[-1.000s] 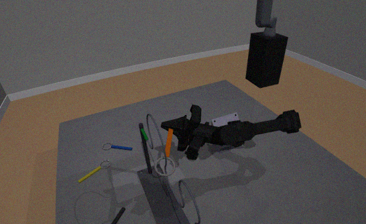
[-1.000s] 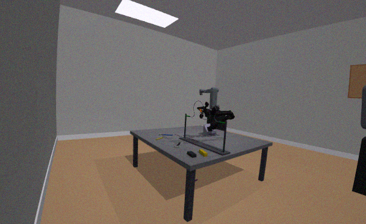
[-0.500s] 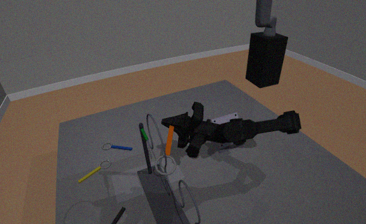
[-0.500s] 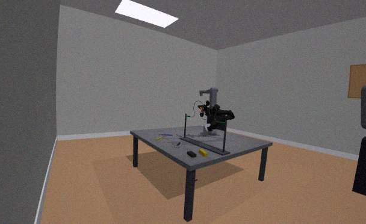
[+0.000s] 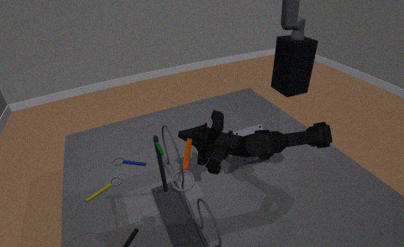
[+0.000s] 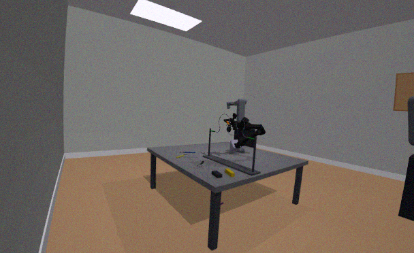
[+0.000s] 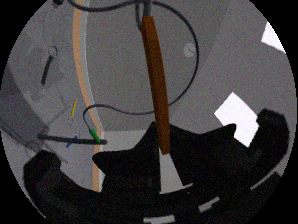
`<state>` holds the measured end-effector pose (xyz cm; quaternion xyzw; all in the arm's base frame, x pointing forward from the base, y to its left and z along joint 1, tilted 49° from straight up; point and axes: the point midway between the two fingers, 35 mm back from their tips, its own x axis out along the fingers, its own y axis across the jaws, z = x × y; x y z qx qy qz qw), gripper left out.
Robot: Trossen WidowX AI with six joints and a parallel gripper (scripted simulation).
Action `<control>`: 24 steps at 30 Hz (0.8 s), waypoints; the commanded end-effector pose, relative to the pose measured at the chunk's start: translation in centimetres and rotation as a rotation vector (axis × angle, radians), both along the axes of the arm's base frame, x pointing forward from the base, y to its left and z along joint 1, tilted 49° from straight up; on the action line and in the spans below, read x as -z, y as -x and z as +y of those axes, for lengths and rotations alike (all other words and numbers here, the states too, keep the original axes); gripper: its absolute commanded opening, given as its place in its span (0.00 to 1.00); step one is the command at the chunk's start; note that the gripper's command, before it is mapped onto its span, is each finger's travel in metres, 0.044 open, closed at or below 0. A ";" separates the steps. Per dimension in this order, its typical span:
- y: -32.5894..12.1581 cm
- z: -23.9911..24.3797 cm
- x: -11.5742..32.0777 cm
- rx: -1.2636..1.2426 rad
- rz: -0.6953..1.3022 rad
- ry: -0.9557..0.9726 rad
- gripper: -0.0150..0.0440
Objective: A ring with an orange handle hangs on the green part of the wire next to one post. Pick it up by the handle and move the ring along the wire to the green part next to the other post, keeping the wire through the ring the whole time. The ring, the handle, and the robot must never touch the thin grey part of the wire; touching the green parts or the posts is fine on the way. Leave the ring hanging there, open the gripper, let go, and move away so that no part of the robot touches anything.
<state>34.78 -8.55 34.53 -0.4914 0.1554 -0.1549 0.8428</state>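
The orange handle [image 5: 187, 154] [image 6: 227, 122] [image 7: 156, 75] is held at one end in my gripper [image 5: 189, 139] [image 7: 157, 123], which is shut on it. The ring [image 5: 193, 182] hangs below the handle in the top view, with the thin grey wire [image 5: 162, 133] [image 7: 197, 55] appearing to pass through it, away from both green parts. Whether ring and wire touch is not clear. One green part [image 5: 159, 148] [image 6: 213, 131] [image 7: 95, 135] is by a post [image 5: 161, 167] [image 6: 210, 144] [image 7: 70, 139]. The other green part [image 6: 250, 138] is by the second post [image 6: 254, 156].
The wire's curved loops rise beside my gripper, above the dark base [image 5: 182, 229] [image 6: 231, 164]. A blue-handled ring [image 5: 134, 163] and a yellow-handled ring [image 5: 98, 192] lie beyond the post. A black block [image 6: 216, 174] and a yellow block [image 6: 229, 173] lie near the table's front corner.
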 end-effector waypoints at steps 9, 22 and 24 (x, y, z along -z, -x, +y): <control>0.0 0.3 0.1 -0.007 0.003 -0.149 0.00; 0.0 0.8 0.5 -0.012 0.016 -0.320 0.00; 0.0 0.9 0.6 -0.013 0.019 -0.346 0.00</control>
